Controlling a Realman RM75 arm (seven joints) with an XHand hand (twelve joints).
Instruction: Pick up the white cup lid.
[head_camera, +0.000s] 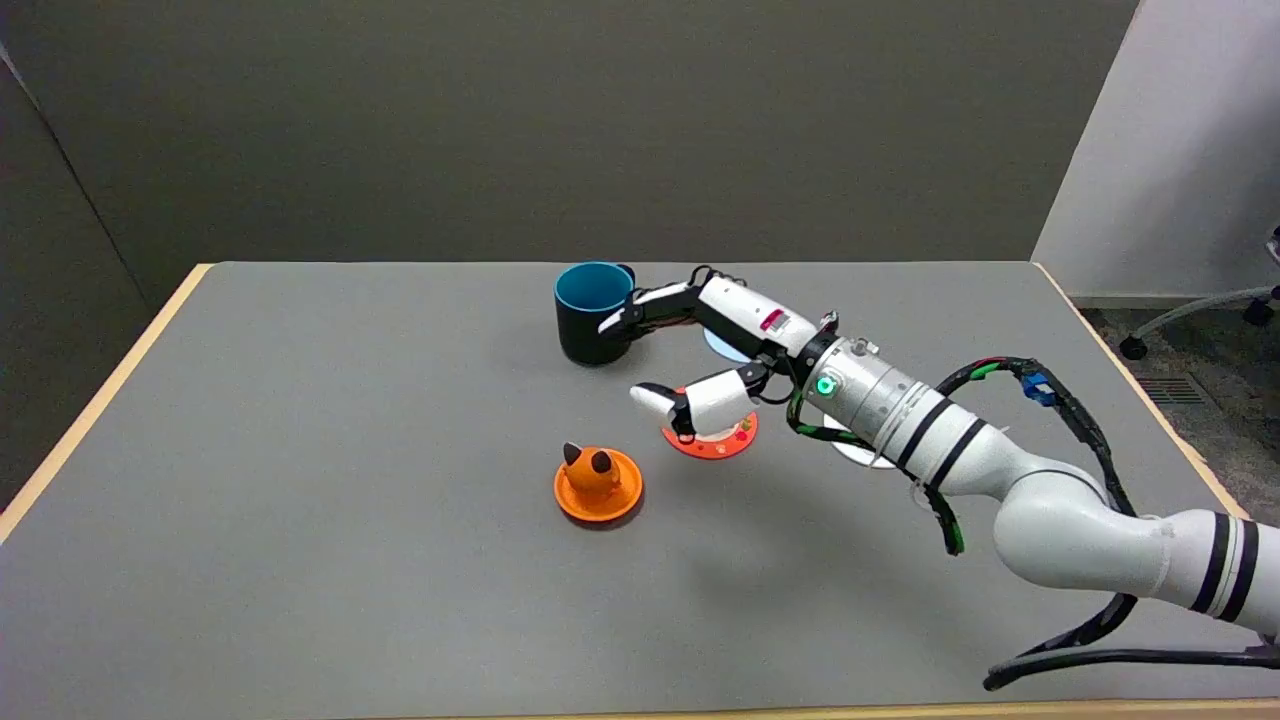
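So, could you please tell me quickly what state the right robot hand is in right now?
Right robot hand: open, fingers spread and holding nothing, beside the black cup.

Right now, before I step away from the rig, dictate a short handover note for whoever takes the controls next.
Right hand: open, holds nothing, fingers spread and reaching toward the black mug with a blue inside.
Lids: a pale disc shows behind the hand; a white disc, likely the white cup lid, lies mostly hidden under the forearm. The red-rimmed lid sits under the thumb, the orange cat-shaped lid to its left.
Done: nothing lifted.
Left: confirm the white lid, grasp it, lift it.
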